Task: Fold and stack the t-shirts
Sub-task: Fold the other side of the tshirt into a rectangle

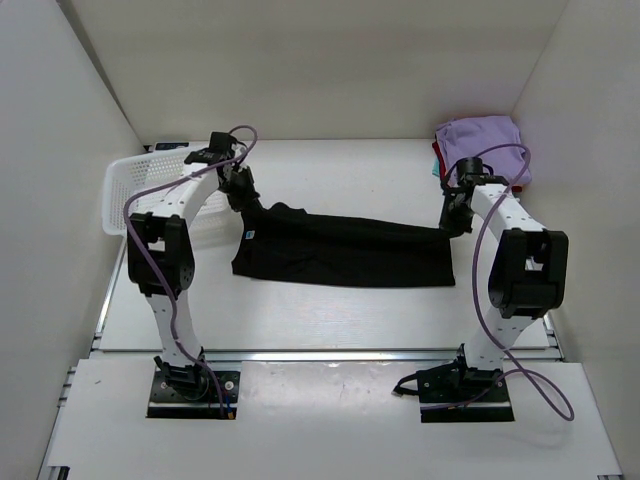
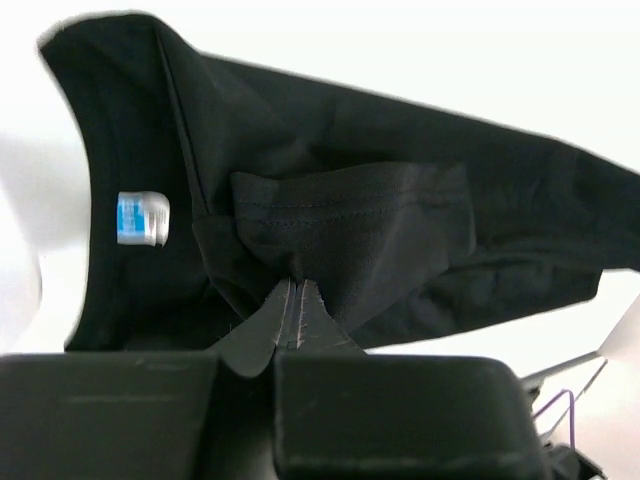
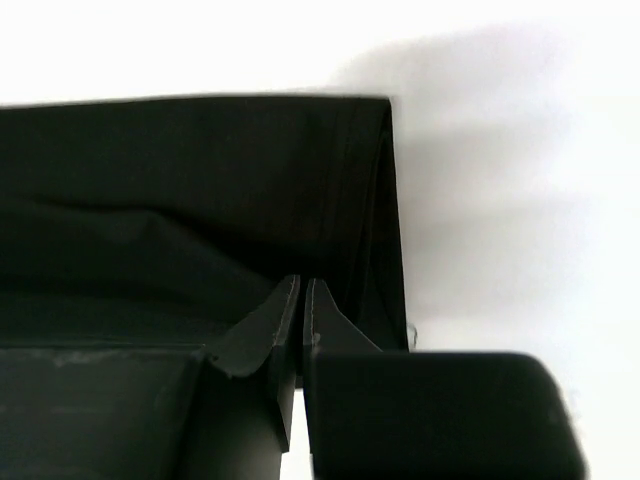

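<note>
The large black t-shirt lies stretched across the table's middle as a long folded band. My left gripper is shut on its left end, near the collar; the left wrist view shows the fingertips pinching a sleeve fold, with a blue neck label beside it. My right gripper is shut on the shirt's right end; the right wrist view shows its tips closed on the folded black edge. A folded stack with a lavender tee over red and teal edges sits at the back right.
A white plastic mesh basket stands at the back left, behind the left arm. White walls close in the table on three sides. The purple cables loop off both arms.
</note>
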Available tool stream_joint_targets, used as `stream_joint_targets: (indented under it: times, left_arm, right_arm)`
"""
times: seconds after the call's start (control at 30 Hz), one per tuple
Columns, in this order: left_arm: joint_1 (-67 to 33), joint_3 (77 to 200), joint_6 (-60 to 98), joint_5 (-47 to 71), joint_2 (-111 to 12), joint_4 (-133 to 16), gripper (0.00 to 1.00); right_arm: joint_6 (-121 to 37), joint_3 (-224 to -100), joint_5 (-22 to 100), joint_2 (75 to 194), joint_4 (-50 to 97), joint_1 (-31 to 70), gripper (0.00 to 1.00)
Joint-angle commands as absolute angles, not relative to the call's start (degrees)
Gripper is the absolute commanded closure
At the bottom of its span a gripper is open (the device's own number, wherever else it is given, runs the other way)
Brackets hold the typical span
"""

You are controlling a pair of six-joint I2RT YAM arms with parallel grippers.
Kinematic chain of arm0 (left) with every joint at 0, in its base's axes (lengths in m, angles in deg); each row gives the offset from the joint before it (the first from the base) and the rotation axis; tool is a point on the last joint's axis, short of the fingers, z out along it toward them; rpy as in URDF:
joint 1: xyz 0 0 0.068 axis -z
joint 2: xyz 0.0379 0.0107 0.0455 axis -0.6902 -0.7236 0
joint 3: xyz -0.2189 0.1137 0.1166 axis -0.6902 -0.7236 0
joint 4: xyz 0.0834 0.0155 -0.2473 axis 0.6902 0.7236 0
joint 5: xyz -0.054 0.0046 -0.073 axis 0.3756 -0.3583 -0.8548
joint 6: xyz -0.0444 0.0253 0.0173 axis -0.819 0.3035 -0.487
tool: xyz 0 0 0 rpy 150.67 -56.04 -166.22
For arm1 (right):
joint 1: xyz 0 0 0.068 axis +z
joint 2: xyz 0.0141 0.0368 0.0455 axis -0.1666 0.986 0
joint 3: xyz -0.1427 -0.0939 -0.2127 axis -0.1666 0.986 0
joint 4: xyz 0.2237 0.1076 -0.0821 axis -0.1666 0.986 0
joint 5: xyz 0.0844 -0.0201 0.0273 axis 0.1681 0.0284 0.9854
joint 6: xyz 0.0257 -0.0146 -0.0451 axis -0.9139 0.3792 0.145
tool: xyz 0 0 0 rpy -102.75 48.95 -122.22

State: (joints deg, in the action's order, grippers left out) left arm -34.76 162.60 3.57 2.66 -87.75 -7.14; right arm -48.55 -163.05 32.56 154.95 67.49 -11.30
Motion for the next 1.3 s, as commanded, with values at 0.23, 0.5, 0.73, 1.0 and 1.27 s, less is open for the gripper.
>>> stream_joint_targets:
  times: [0.23, 0.5, 0.73, 1.0, 1.27]
  left_arm:
    - [-33.7, 151.9, 4.1, 1.6, -76.2, -7.2, 1.00]
    - [-33.0, 146.6, 4.1, 2.5, -72.5, -5.9, 1.00]
    - [-33.0, 141.2, 4.0, 2.6, -67.2, -5.5, 0.70]
    - [-31.5, 147.5, 4.1, 6.1, -66.8, -3.7, 0.62]
    - [-19.1, 144.3, -1.3, 6.1, -74.9, -10.8, 0.72]
  right_arm:
    - [-47.0, -162.9, 32.8, 157.9, 57.5, -12.5, 1.00]
    - [-47.4, -156.3, 29.4, 154.9, 58.6, -14.5, 0.96]
    - [-49.3, -149.8, 29.5, 146.4, 58.4, -16.3, 0.55]
    - [-46.0, -153.3, 36.8, 148.8, 52.9, -13.8, 0.77]
    - [-47.3, -153.8, 39.6, 156.7, 51.9, -10.4, 0.98]
